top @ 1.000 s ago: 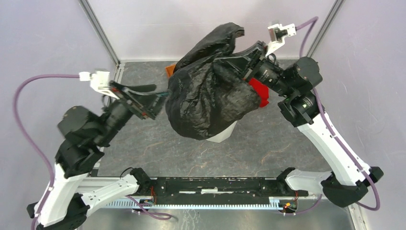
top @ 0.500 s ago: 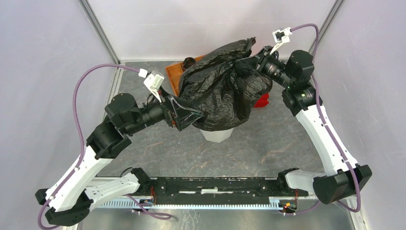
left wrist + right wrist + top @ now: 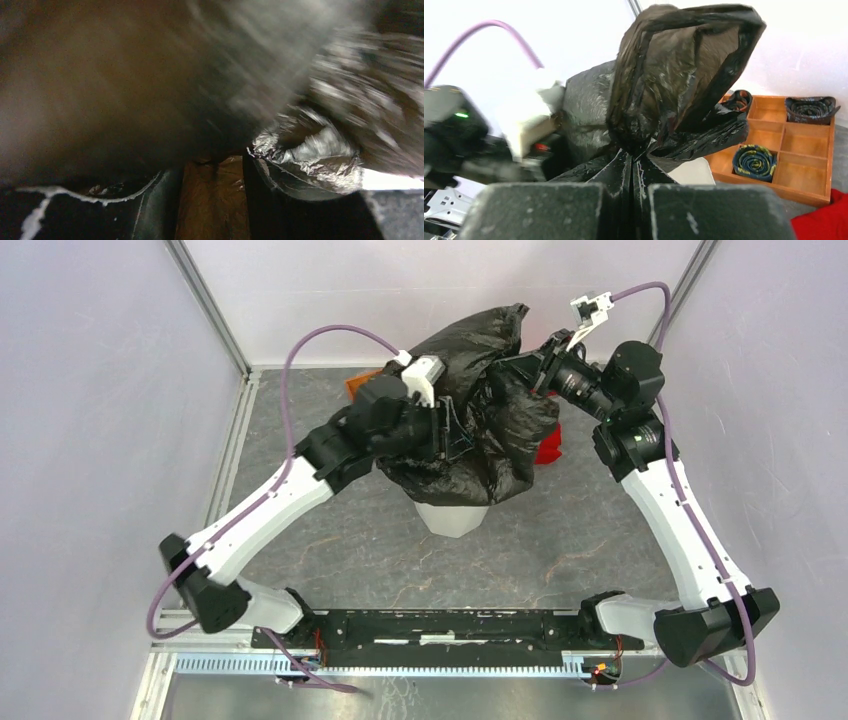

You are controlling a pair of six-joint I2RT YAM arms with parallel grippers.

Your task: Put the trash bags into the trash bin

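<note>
- Right pincer [image 3: 631, 156]: clamped tight on a gathered fold of the black trash bag [image 3: 485, 425], holding it high at the far right.
- Left pincer [image 3: 212, 192]: buried in the bag's left flank. Fingers apart with brownish film between them, but too blurred to tell whether gripping or only pressing.
- Bag draped over the top of the white trash bin [image 3: 455, 518], hiding the rim. Only the bin's tapered base visible on the table [image 3: 330, 570].
- Likely handling: very light, limp, crinkly and slippery. Apt to balloon, to slide out of a shallow pinch, and to tear under a hard pull.
- Best hold: a bunched edge rather than a single layer, at opposite sides.
- Worth minding: a light bin, easily tipped by a sideways tug.
</note>
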